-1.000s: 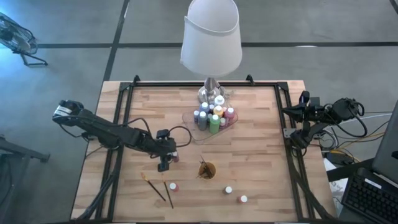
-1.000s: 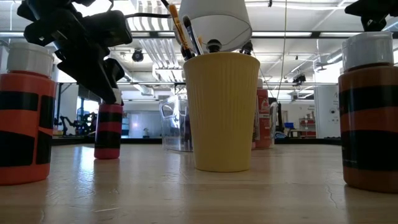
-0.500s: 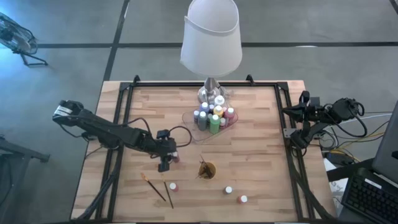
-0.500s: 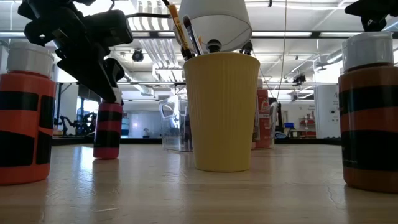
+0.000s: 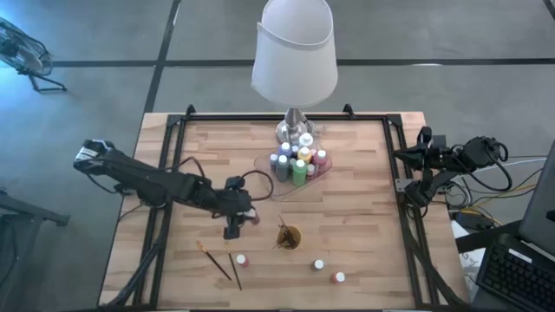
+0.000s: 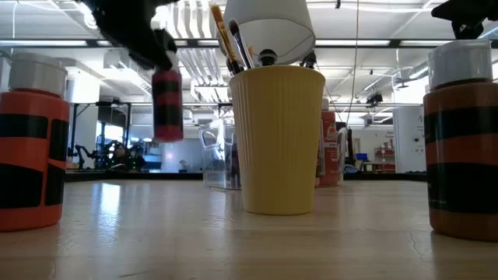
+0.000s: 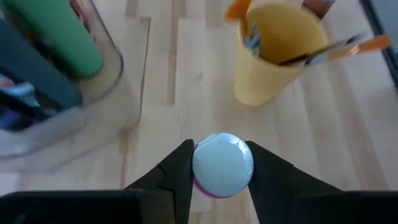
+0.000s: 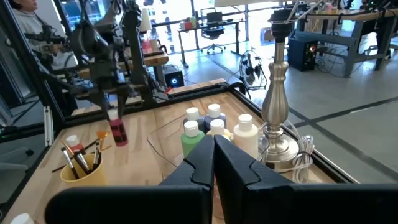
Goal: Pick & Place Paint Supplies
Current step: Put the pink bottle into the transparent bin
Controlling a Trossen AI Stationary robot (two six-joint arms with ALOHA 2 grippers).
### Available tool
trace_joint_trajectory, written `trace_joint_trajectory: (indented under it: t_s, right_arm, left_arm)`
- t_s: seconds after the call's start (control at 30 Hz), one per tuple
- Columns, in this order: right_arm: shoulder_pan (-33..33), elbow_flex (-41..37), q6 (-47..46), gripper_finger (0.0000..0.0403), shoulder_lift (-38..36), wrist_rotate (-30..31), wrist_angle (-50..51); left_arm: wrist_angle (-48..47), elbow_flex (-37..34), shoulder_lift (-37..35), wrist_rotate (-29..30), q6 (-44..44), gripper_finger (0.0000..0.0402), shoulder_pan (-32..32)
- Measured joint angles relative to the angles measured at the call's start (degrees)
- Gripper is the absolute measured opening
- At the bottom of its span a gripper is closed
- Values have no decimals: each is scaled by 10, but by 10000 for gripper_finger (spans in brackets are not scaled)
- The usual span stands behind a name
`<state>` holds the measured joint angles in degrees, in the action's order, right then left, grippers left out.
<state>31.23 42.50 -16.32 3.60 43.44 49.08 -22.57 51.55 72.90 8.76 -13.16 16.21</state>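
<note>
- Your left gripper point(image 7: 219, 171) is clamped on a pink bottle point(image 6: 166, 105), its two fingers pressing the sides just under the white cap. That slanted hold keeps the bottle upright.
- In the low view the bottle hangs clear of the table point(image 5: 364, 199), beside the cup point(image 6: 278, 138) and apart from it.
- From the table's centre, the held bottle is at about 8 o'clock. The tray point(image 5: 269, 164) with the grouped bottles point(image 5: 297, 159) is at 12, by the lamp point(image 5: 295, 52).
- The cup holds brushes point(image 6: 229, 36) handle-down, so they stand together.
- Loose bottles point(image 5: 329, 271) and two brushes point(image 5: 223, 264) lie at 5 to 7 o'clock, not yet gathered.
- Your right gripper point(image 8: 213, 151) is closed on nothing and parked at 3 o'clock, over the table's right edge, out of the way.
</note>
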Motion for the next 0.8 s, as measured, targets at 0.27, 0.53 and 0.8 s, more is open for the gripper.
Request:
trace_joint_trajectory:
  t_s: [0.27,0.53,0.8]
  right_arm:
    - [0,0,0,8,0,0,0]
    - [0,0,0,8,0,0,0]
    - [0,0,0,8,0,0,0]
  left_arm:
    - [-47,93,0,33,62,129,0]
    - [-48,150,-1,124,115,129,-4]
    - [11,150,1,139,117,131,-45]
